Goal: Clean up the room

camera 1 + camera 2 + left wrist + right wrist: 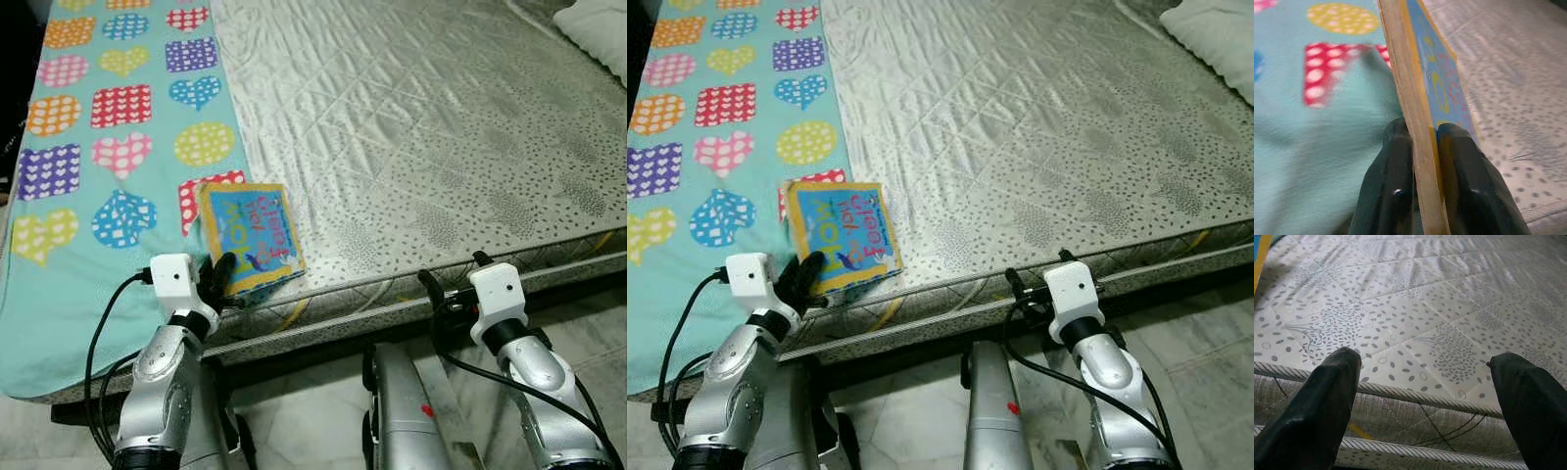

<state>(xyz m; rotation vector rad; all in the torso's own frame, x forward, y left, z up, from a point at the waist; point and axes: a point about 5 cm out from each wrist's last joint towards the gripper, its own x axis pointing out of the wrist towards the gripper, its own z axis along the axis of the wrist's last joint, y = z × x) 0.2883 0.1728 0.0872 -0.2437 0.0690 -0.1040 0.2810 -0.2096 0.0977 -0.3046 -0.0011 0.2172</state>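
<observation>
A children's board book with a blue cover and yellow border lies at the front edge of the bed, partly on the teal blanket. My left gripper is shut on the book's near corner; in the left wrist view the two black fingers pinch the book's thick edge between them. My right gripper is open, hovering at the mattress's front edge with nothing between its fingers.
The grey quilted mattress spreads wide to the right. A white pillow lies at the far right corner. The teal blanket with coloured hearts and squares covers the bed's left side. Tiled floor lies below the bed's edge.
</observation>
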